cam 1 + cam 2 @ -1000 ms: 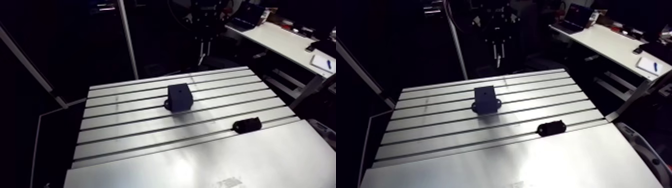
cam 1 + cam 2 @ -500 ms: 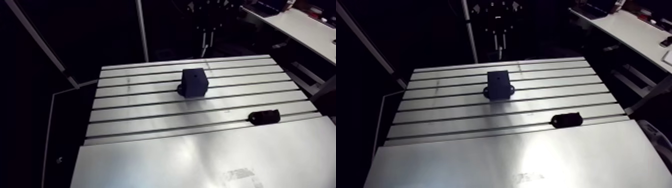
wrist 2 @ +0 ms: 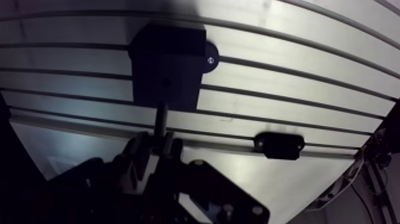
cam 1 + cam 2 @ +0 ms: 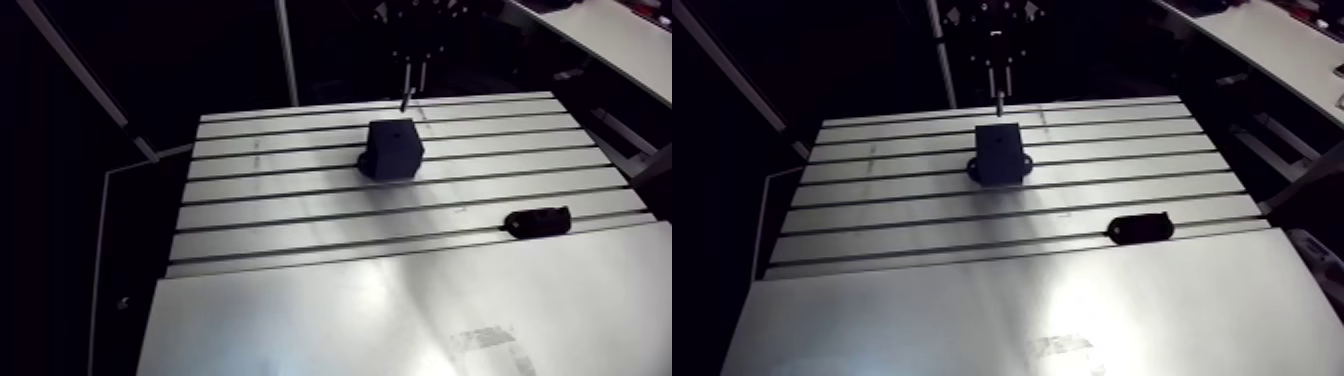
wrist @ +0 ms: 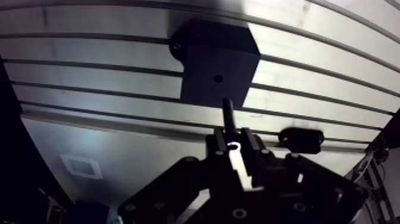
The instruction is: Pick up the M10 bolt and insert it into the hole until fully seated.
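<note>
at the upper middle of the arm view, the gripper (image 4: 998, 85) is seen hanging from the frame's top edge, above the far rim of the slotted table (image 4: 280, 215). its two fingers (image 5: 219, 143) are clenched on the m10 bolt (image 5: 228, 113), which is gripped at its upper end, with the dark shank pointing away from the fingertips.

in the wrist view the bolt's free tip is shown just ahead of the gripper, over the near edge of the dark block (image 5: 219, 59) and short of the small round hole (image 5: 218, 78) in the block's top face. tip and hole are closely lined up but apart. whether the tip is touching the block or is held above it cannot be told for sure, though a gap is suggested in the arm view, where the tip is seen just above and behind the block, a little above the frame's centre.

the block is set across the table's slots, and a rounded ear (image 3: 209, 59) with a bright screw is seen at one side of its base. a small dark oblong piece (image 4: 537, 221) is seen lying along a slot at the right of the arm view, well apart from the block; in the wrist view it is found beside the gripper. the lower part of the arm view is filled by a smooth plate (image 4: 400, 320).
</note>
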